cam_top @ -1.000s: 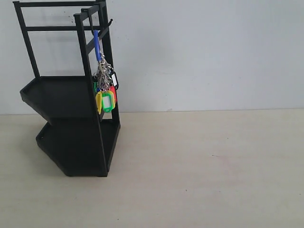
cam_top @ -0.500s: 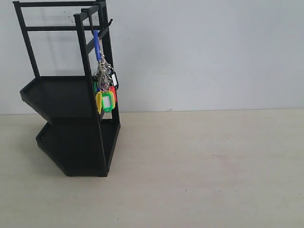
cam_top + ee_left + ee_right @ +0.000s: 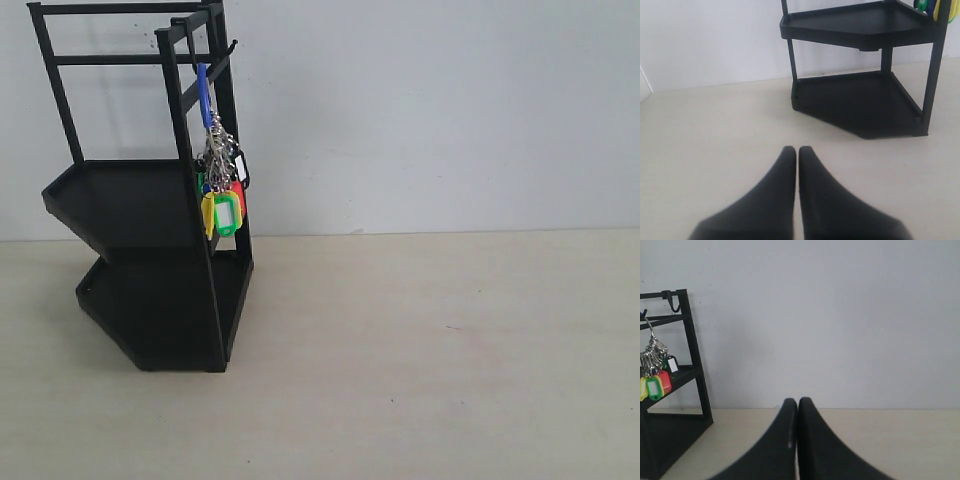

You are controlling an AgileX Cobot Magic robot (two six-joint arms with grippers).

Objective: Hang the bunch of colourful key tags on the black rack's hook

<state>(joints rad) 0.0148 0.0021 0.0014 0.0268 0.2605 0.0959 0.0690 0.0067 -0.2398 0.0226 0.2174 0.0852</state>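
Observation:
The black rack stands at the left against the wall. From its upper frame the colourful key tag bunch hangs by a blue strap beside the front upright, free of the table. What the strap hangs on I cannot make out. A small hook on the back upright is bare. In the right wrist view the bunch dangles below the rail and the bare hook shows above. My left gripper and right gripper are shut on nothing, far from the rack. Neither shows in the exterior view.
The beige table runs to the right of the rack, with a white wall behind. In the left wrist view the rack shows two bare trays, and the tags' edge peeks in at the corner.

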